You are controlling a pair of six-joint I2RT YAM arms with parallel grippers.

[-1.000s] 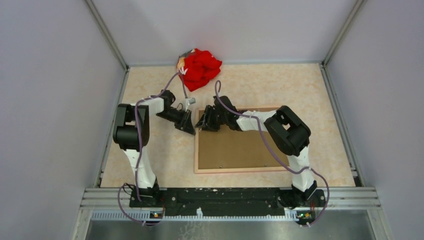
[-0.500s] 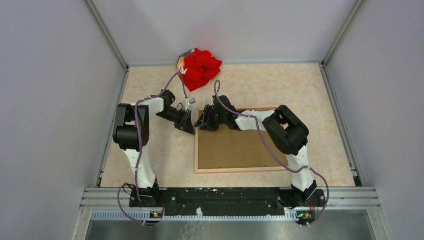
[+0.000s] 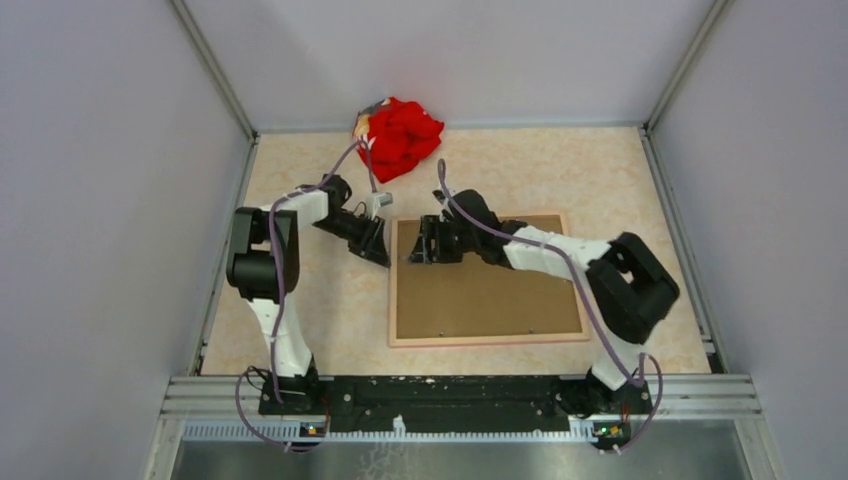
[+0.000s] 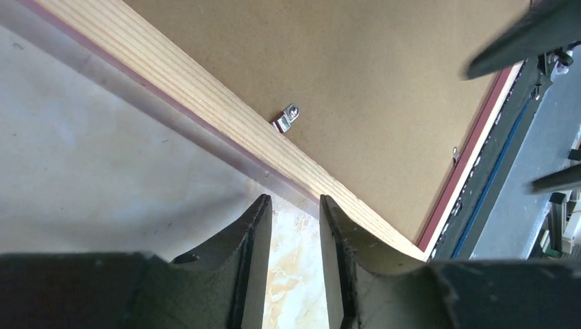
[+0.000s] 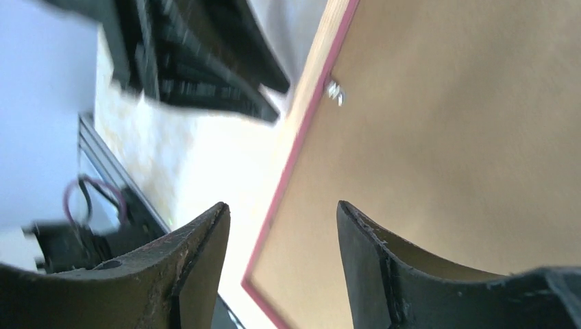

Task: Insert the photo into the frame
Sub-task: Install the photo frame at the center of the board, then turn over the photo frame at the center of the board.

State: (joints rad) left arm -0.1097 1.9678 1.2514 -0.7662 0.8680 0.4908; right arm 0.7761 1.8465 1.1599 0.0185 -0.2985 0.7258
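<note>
The left gripper (image 4: 294,200) is parted only slightly and holds nothing, just beside the frame's (image 3: 480,300) left rail near its far left corner. The right gripper (image 5: 281,209) gapes wider, also empty, over that corner's brown backing. The frame lies back up mid-table (image 3: 300,300), toward the near edge, well apart from a red cloth (image 3: 398,135) at the far edge.

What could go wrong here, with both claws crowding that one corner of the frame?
Mainly two things. The left gripper and right gripper sit close together at the far-left corner of the frame, so they might bump each other. And the backing board seems pinned by a small metal clip; those broad fingers could slip off it and shove the frame across the table instead.
</note>
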